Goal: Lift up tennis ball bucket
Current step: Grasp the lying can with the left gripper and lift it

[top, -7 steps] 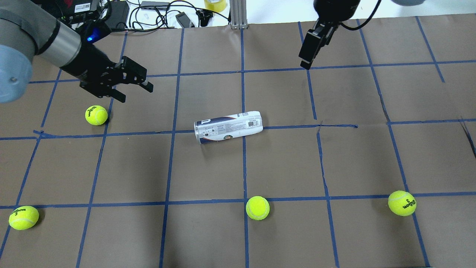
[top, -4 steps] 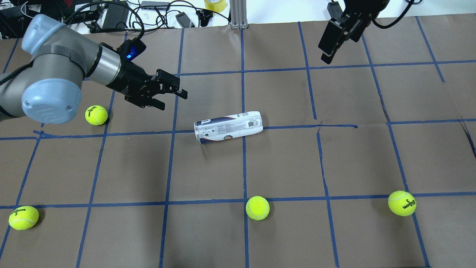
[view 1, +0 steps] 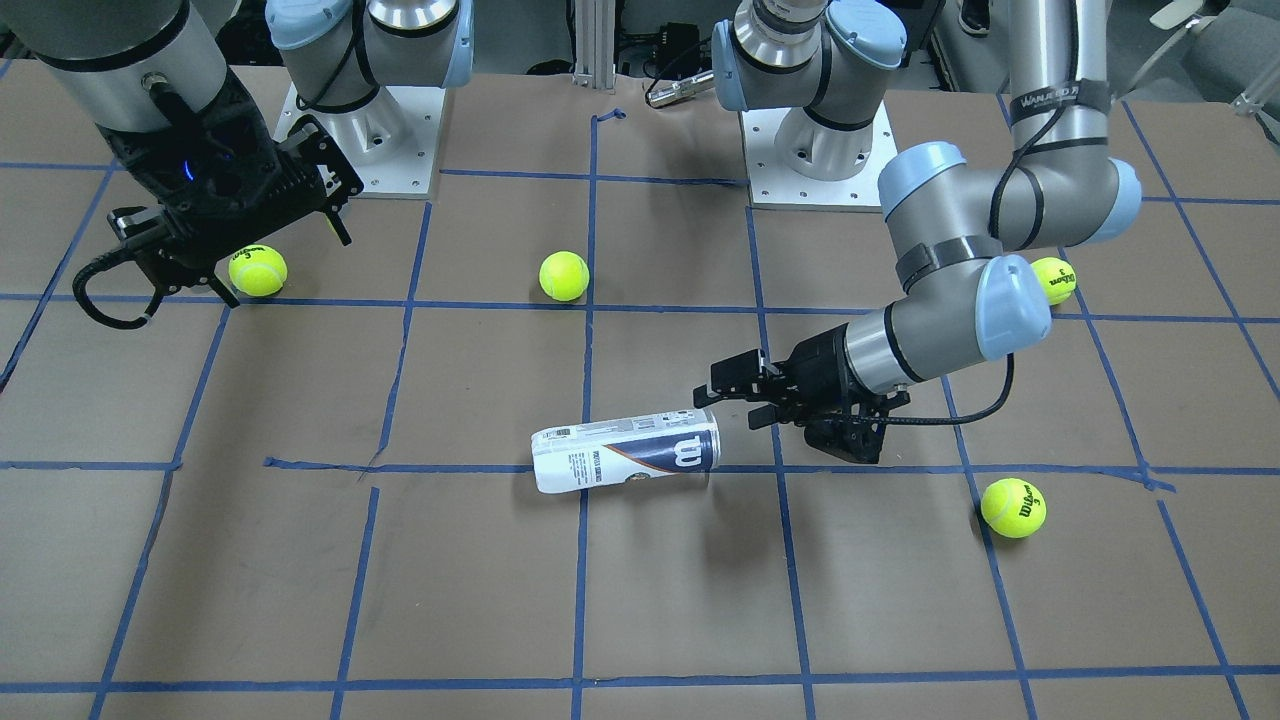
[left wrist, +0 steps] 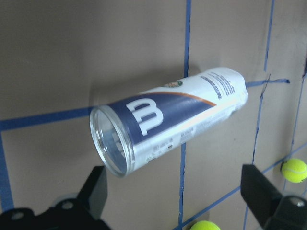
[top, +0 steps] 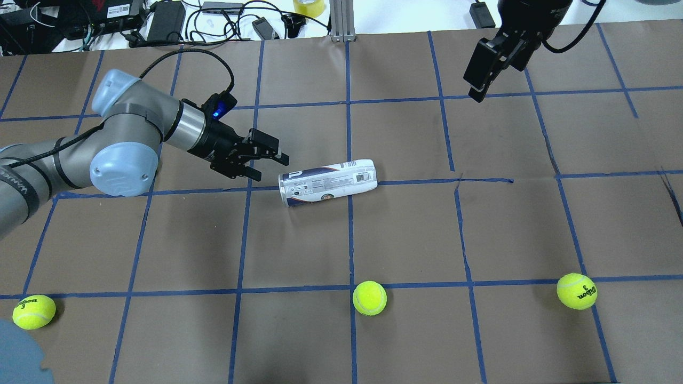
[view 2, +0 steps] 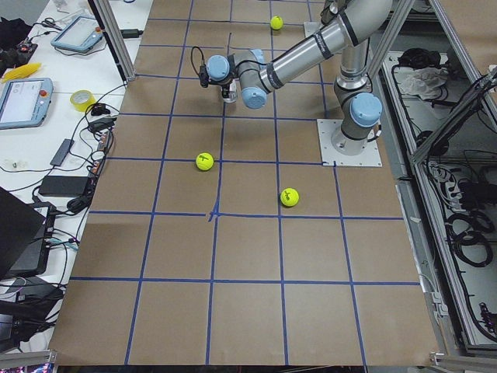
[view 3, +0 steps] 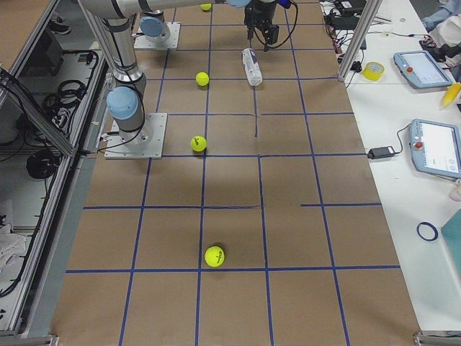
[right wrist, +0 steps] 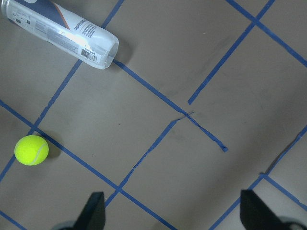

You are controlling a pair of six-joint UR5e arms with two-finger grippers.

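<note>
Brown surface [top: 480, 229], gridded with blue tape [top: 349, 240], is carrying everything. Left arm [top: 128, 136] is reaching low across it from the robot's left, forearm close to level. Right arm [view 1: 140, 60] is hanging high over the right part, well apart from the bucket. Bucket [top: 328, 183] is lying on its side near the middle of the surface, crossing a tape line. Its clear rimmed end is facing the left tool and its white rounded end is pointing away; the navy band with the white W is showing to the front camera. Left tool [top: 272, 167] is sitting just beside the rimmed end, aimed along the bucket's length, fingers [left wrist: 96, 191] spread wide and gripping nothing; no contact with the bucket is showing. Right tool [right wrist: 173, 213] is looking down at the surface, fingers likewise spread wide, holding nothing. Left ball [top: 34, 312], middle ball [top: 369, 298] and right ball [top: 577, 291] are sitting in a row on the robot's side, well apart from the bucket. Fourth ball [view 1: 1013, 507] is sitting near the left forearm and is showing only in the front and side views.
</note>
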